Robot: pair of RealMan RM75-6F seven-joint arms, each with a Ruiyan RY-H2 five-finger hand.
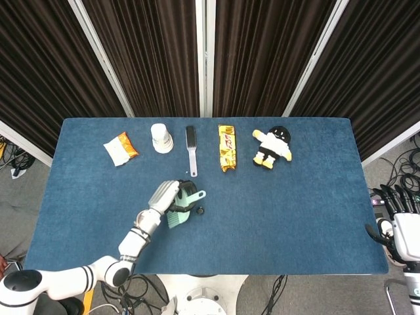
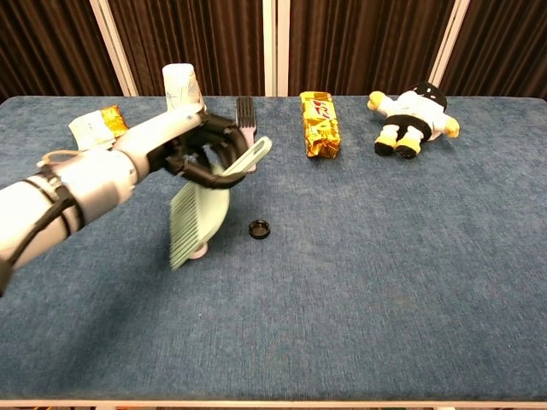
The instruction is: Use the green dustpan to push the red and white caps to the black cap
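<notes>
Your left hand (image 2: 201,149) grips the dustpan (image 2: 198,213); the white cap (image 2: 198,251) at its edge lies just left of the black cap (image 2: 259,229).

The left arm reaches from the lower left corner of the head view, its white and grey forearm stretched diagonally up and to the right over the table. The left hand (image 1: 172,195) sits at the end of it, near the table's middle, with dark fingers curled around the handle of the green dustpan (image 2: 198,215); from the chest view the pan hangs tilted below the left hand (image 2: 205,152). The right hand (image 1: 401,223) rests off the table's right edge, low in the head view, fingers apart and pointing upward, apparently holding nothing, though it is partly cut off.
</notes>
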